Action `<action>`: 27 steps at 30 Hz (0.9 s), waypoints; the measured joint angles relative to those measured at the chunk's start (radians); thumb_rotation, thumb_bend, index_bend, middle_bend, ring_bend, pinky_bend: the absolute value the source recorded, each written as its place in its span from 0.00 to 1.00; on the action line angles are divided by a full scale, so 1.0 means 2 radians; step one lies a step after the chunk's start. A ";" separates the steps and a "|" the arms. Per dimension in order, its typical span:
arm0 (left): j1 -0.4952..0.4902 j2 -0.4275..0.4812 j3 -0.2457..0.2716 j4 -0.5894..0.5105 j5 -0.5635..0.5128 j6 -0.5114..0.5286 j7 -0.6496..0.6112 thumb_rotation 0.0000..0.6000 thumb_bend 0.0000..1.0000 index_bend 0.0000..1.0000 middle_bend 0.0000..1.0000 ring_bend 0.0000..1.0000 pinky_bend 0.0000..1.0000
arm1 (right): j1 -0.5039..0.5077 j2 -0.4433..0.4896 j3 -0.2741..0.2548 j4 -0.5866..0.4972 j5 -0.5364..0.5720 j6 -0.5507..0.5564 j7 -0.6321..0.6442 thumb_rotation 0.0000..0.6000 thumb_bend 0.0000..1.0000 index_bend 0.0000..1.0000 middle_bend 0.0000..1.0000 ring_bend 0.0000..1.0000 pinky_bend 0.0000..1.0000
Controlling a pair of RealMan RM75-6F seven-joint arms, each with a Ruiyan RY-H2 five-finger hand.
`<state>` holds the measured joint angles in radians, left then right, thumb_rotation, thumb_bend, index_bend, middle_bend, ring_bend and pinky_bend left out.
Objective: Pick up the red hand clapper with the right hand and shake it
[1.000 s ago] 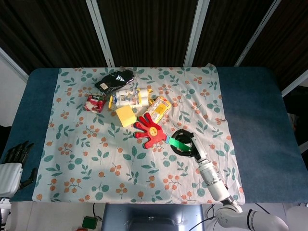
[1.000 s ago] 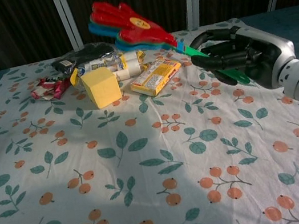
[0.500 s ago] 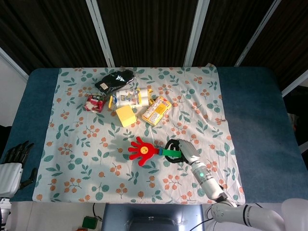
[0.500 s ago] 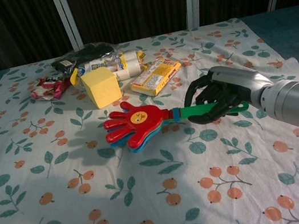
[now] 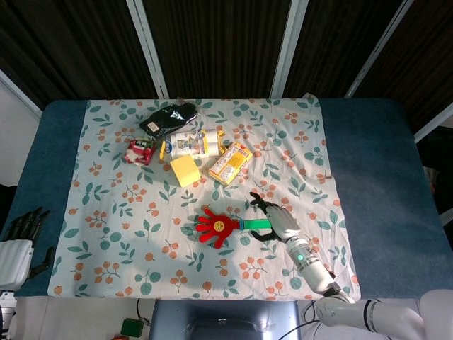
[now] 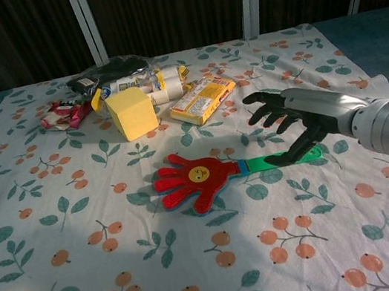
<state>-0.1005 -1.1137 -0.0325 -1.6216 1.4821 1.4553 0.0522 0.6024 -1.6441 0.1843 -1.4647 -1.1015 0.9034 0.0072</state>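
On the near side of the desk (image 5: 368, 156): the right hand (image 6: 303, 120) hovers low over the floral cloth (image 6: 120, 234), palm down.
Fingers: they are spread apart and hold nothing; one fingertip seems to lie at the green handle, but contact cannot be told.
Task's thing: the red hand clapper (image 6: 199, 180) lies flat on the cloth, its red palm toward the robot's left and its green handle (image 6: 280, 160) pointing to the right hand.
Left hand: the left hand (image 5: 23, 228) rests at the desk's edge, well apart from everything; its fingers are open.
Step in hand: judging from the open fingers beside the handle, the clapper is not in the grip now, so setting down is the step just done.
Next move: the open hand should move away and leave the clapper on the cloth.
Farther back: a yellow block (image 6: 131, 114), a yellow box (image 6: 203, 99), a red packet (image 6: 61, 113) and a black bag (image 6: 108, 72) lie in a group, well apart from the clapper.
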 measured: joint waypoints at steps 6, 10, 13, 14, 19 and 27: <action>0.000 0.000 0.000 0.000 0.000 0.000 0.000 1.00 0.45 0.00 0.03 0.03 0.11 | 0.000 0.050 -0.016 -0.042 0.016 0.000 -0.070 1.00 0.36 0.00 0.00 0.00 0.01; 0.000 0.000 0.000 0.000 0.000 0.000 0.000 1.00 0.45 0.00 0.03 0.02 0.11 | -0.022 0.090 -0.042 -0.082 -0.004 0.063 -0.146 1.00 0.33 0.00 0.00 0.00 0.00; 0.000 0.000 0.000 0.000 0.000 0.000 0.000 1.00 0.46 0.00 0.03 0.01 0.11 | -0.055 0.115 -0.067 -0.102 -0.045 0.146 -0.177 1.00 0.33 0.00 0.00 0.00 0.00; 0.000 0.000 0.000 0.000 0.000 0.000 0.000 1.00 0.46 0.00 0.03 0.01 0.11 | -0.068 0.123 -0.076 -0.106 -0.061 0.175 -0.183 1.00 0.33 0.00 0.00 0.00 0.00; 0.000 0.000 0.000 0.000 0.000 0.000 0.000 1.00 0.47 0.00 0.03 0.00 0.10 | -0.161 0.160 -0.125 -0.108 -0.145 0.330 -0.193 1.00 0.32 0.00 0.00 0.00 0.00; 0.000 0.000 0.000 0.000 0.000 0.000 0.000 1.00 0.47 0.00 0.03 0.00 0.09 | -0.232 0.206 -0.149 -0.103 -0.223 0.405 -0.154 1.00 0.28 0.00 0.00 0.00 0.00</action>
<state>-0.1005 -1.1137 -0.0325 -1.6216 1.4821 1.4553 0.0522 0.1393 -1.2328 -0.1143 -1.6715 -1.5481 1.7132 -0.3012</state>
